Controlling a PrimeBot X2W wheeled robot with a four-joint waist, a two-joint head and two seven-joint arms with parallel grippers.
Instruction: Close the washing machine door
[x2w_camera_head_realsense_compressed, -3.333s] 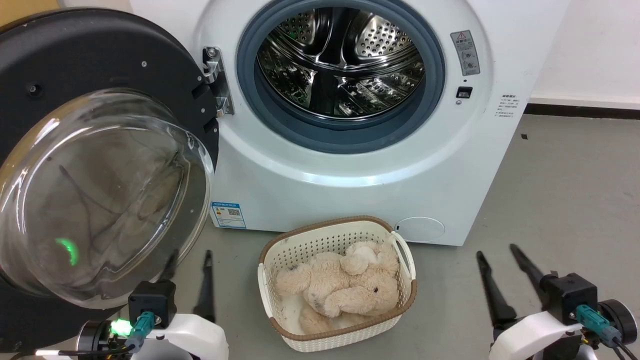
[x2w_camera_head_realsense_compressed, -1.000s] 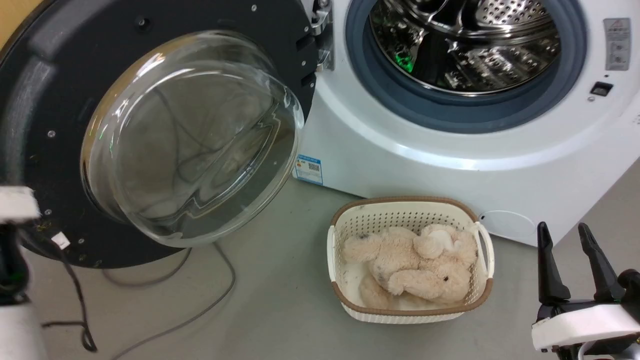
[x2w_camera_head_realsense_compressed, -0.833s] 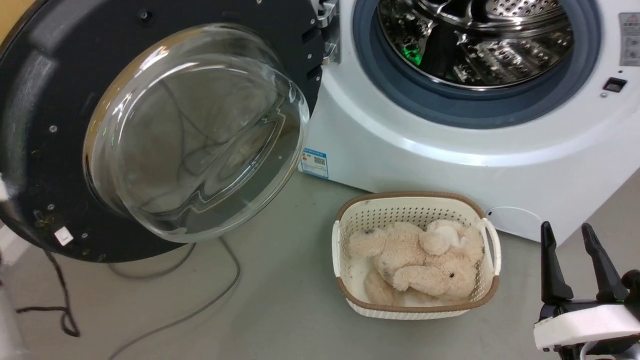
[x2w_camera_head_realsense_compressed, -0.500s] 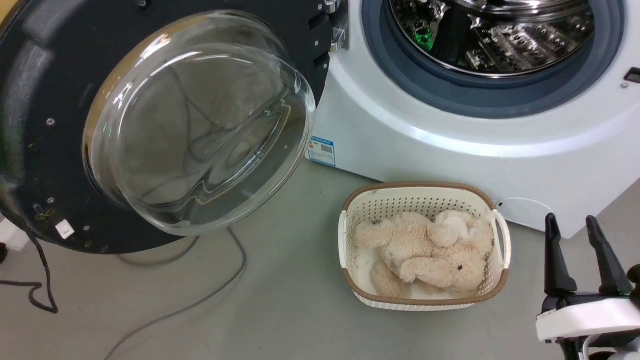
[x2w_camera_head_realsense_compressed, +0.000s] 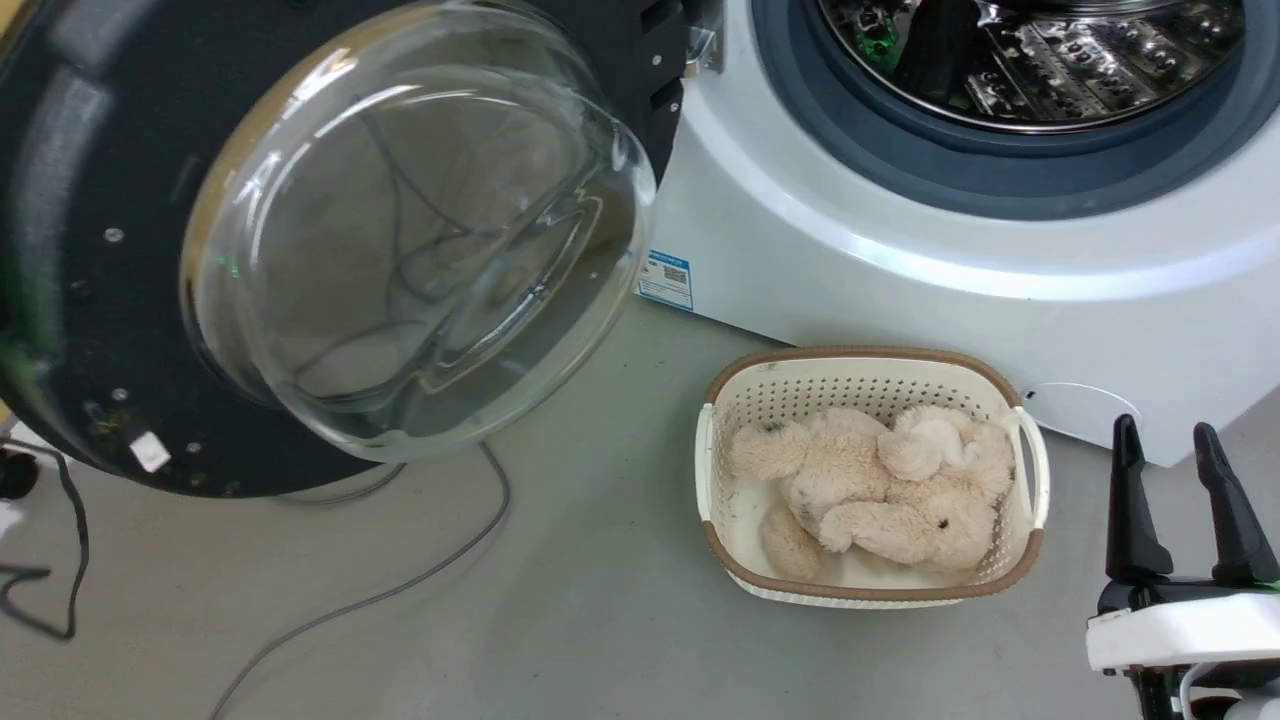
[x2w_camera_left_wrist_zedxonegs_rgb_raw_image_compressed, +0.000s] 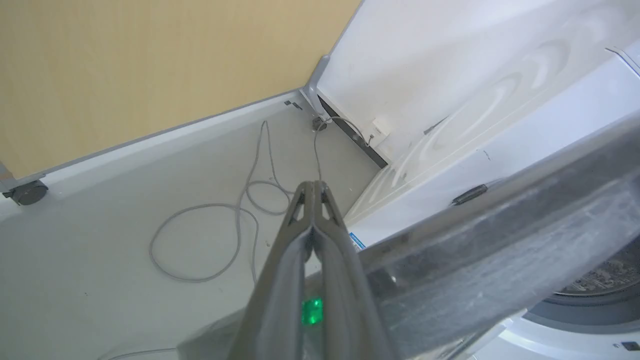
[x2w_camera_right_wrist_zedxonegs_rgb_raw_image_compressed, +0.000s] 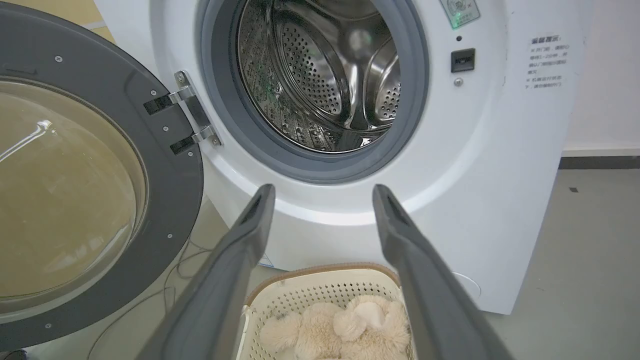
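Observation:
The washing machine door (x2w_camera_head_realsense_compressed: 90, 250) hangs wide open at the left, its black rim around a bulging glass bowl (x2w_camera_head_realsense_compressed: 420, 230). To its right is the white washing machine (x2w_camera_head_realsense_compressed: 900, 290), its steel drum (x2w_camera_head_realsense_compressed: 1030, 50) exposed. My right gripper (x2w_camera_head_realsense_compressed: 1165, 432) stands open and empty at the lower right, apart from the machine. In the right wrist view that gripper (x2w_camera_right_wrist_zedxonegs_rgb_raw_image_compressed: 322, 190) points at the drum (x2w_camera_right_wrist_zedxonegs_rgb_raw_image_compressed: 325, 75), with the door (x2w_camera_right_wrist_zedxonegs_rgb_raw_image_compressed: 165, 150) at the left. My left gripper (x2w_camera_left_wrist_zedxonegs_rgb_raw_image_compressed: 312, 186) is shut on nothing behind the door, whose grey edge (x2w_camera_left_wrist_zedxonegs_rgb_raw_image_compressed: 500, 225) runs close beside its fingers.
A cream perforated basket (x2w_camera_head_realsense_compressed: 1035, 470) with a beige plush toy (x2w_camera_head_realsense_compressed: 880, 495) sits on the floor before the machine. Grey cables (x2w_camera_head_realsense_compressed: 400, 590) trail under the door and behind it (x2w_camera_left_wrist_zedxonegs_rgb_raw_image_compressed: 235, 220). A yellow panel on a caster (x2w_camera_left_wrist_zedxonegs_rgb_raw_image_compressed: 25, 192) stands behind the door.
The head camera has swung left and dipped, so the scene sits further right. My left arm, at the left edge a second ago, has left the head view. The door still stands wide open.

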